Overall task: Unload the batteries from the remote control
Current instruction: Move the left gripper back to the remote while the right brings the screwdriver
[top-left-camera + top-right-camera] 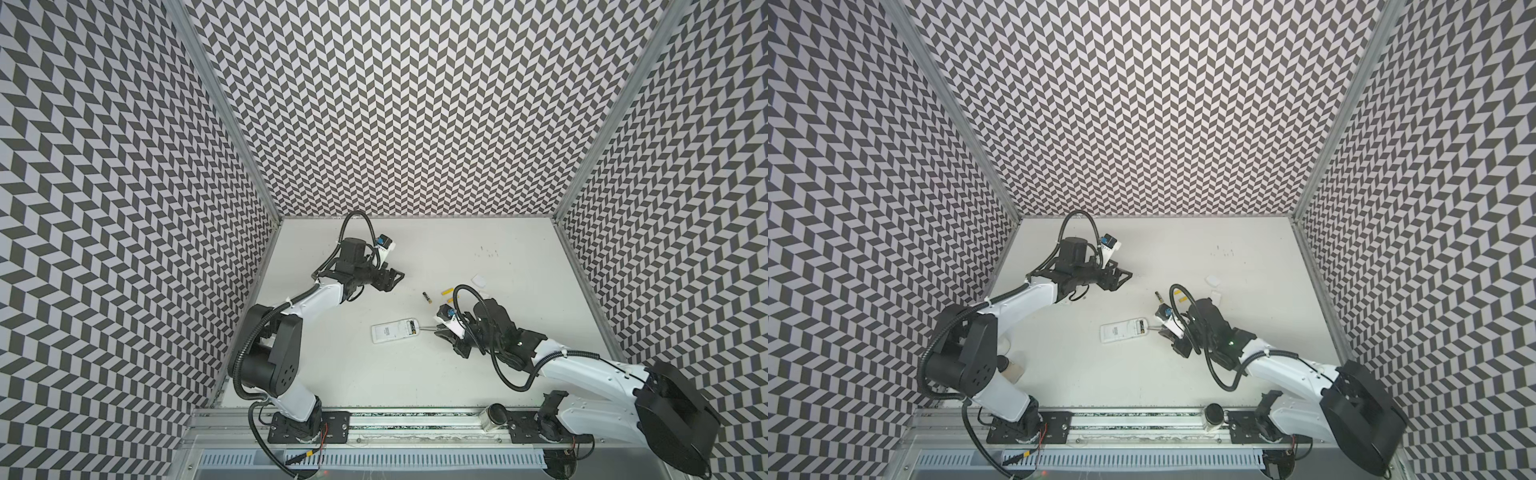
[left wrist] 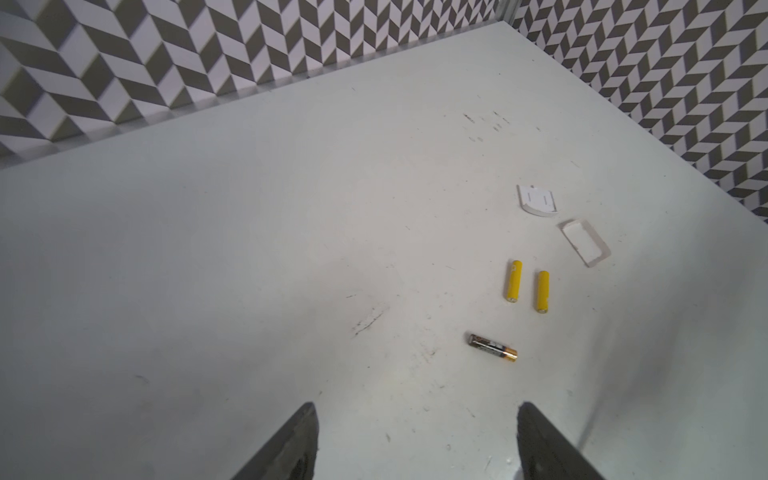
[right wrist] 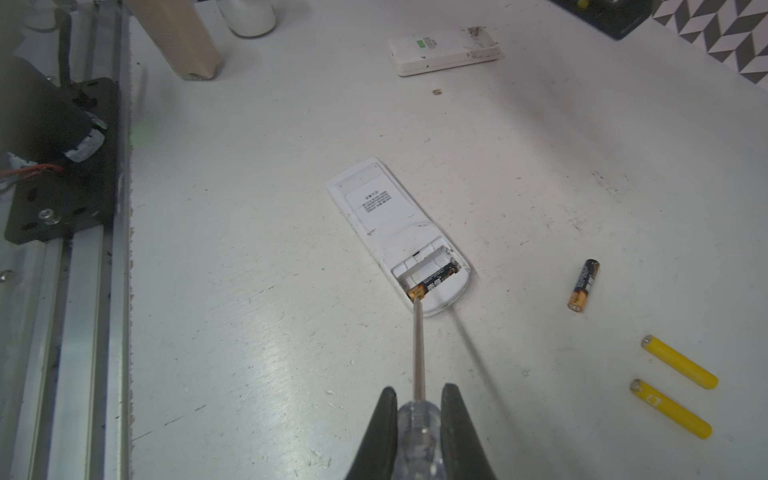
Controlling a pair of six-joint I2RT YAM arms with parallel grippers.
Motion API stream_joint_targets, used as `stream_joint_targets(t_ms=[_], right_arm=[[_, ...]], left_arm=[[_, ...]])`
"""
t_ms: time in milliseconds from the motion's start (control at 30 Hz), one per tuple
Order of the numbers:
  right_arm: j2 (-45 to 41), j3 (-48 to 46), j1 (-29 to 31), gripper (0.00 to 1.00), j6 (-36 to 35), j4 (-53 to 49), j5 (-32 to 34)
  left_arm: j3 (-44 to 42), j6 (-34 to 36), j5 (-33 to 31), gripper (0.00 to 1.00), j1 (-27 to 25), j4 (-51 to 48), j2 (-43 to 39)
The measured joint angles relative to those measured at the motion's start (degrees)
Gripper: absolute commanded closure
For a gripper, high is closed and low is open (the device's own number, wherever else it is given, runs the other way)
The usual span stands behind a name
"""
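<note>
The right gripper is clenched on the clear handle of the screwdriver. The screwdriver tip sits at the gold end of one black battery, which is seated in the open compartment along the rounded end edge of the remote control. The neighbouring slot is bare.

A second black battery and two yellow batteries lie loose on the table, apart from the remote control.

The left gripper is released, jaws spread and holding nothing, over bare table well apart from the remote control. Two white covers lie beyond the yellow batteries, toward the right wall.
</note>
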Motion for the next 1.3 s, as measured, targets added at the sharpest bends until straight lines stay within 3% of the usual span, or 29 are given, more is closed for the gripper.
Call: stream_joint_targets(t_ms=[400,900,1300], right_arm=[[8.0,5.35,1.77,1.0,-2.64,-3.98,-1.49],[14.69,9.64,2.47,1.0,-3.45,-3.65,5.9],[27.89,21.94,2.47,1.0,-4.87,-0.66,8.92]], left_arm=[[-4.59,1.7,-0.59,0.07,7.74,0.85,-2.69],[-4.72,2.58,0.44,0.05,9.29,1.57,-4.59],[-5.77,3.45,0.87,0.05,10.27,1.46,-6.51]])
